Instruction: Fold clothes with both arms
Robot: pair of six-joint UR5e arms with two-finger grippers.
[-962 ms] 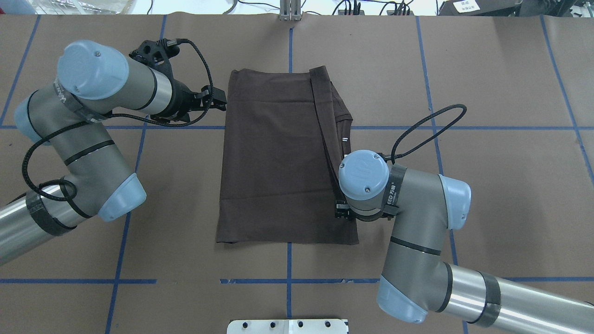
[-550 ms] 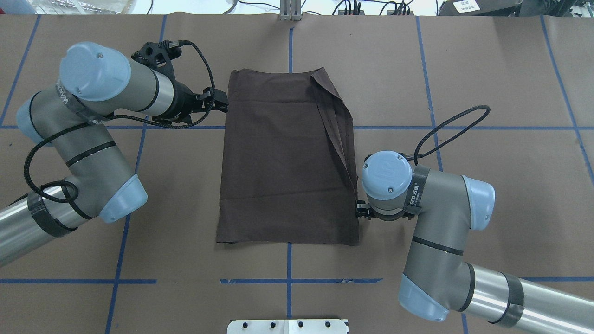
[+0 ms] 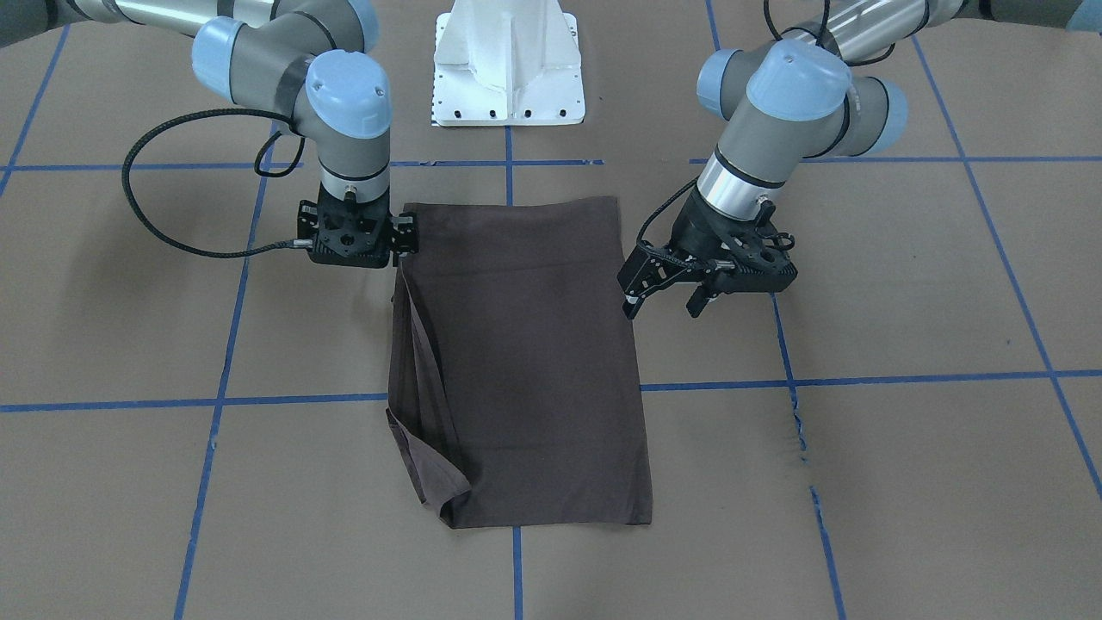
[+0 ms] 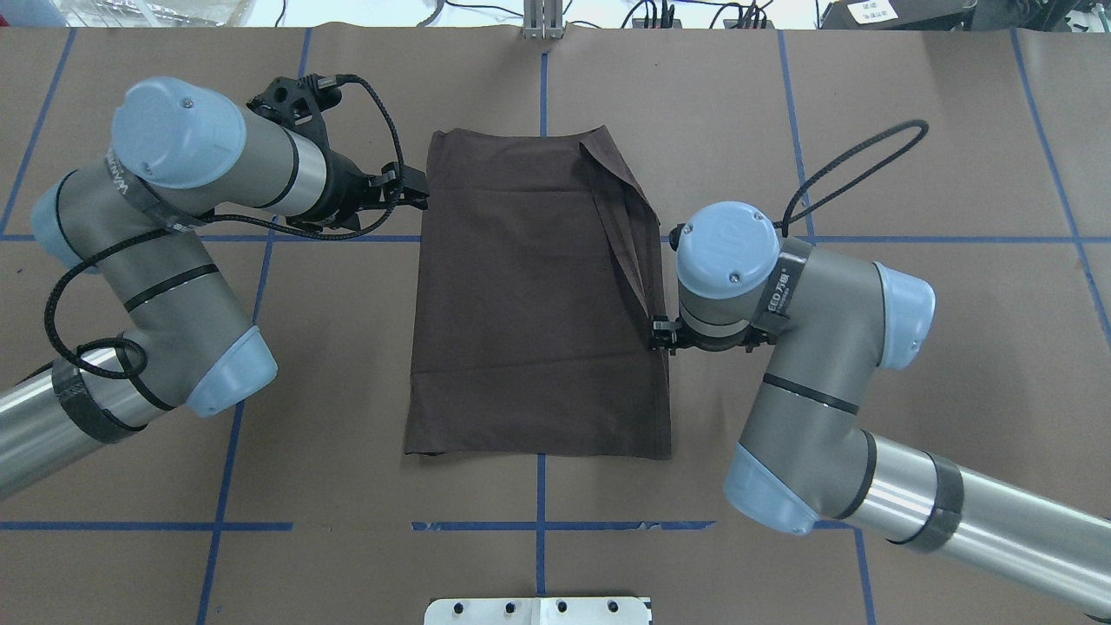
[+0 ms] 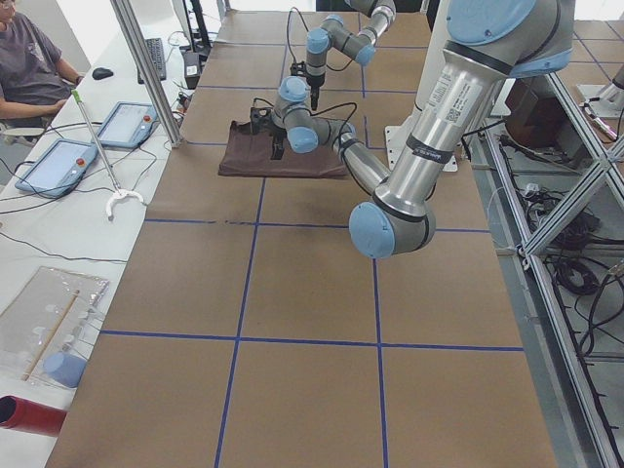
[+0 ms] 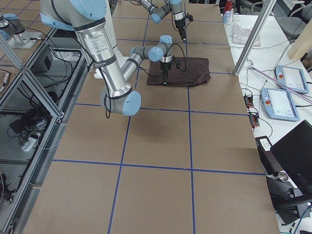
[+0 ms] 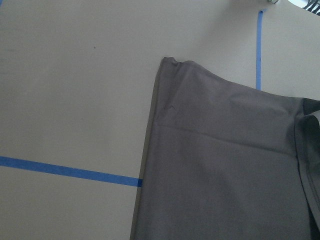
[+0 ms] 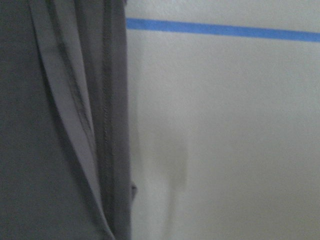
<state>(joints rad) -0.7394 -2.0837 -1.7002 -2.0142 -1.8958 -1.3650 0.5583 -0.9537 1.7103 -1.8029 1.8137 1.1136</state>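
T-shirt (image 4: 529, 295): folded, flat on table (image 4: 911, 113), one long edge rumpled; left gripper (image 3: 665, 300): fingers apart, beside opposite edge; right gripper (image 3: 403, 241): at rumpled edge, fingers apart.

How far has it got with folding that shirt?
Done: the T-shirt lies flat as a narrow rectangle, no sleeves sticking out. In hand: the right gripper sits at its right edge beside a loose flap; the left gripper hangs open at the opposite edge. Left, probably: smoothing that flap and folding end to end.

Robotics lab, blue-taped table (image 4: 998, 174), aluminium framing (image 5: 146, 68), teach pendants (image 5: 57, 164), cables (image 6: 34, 117)
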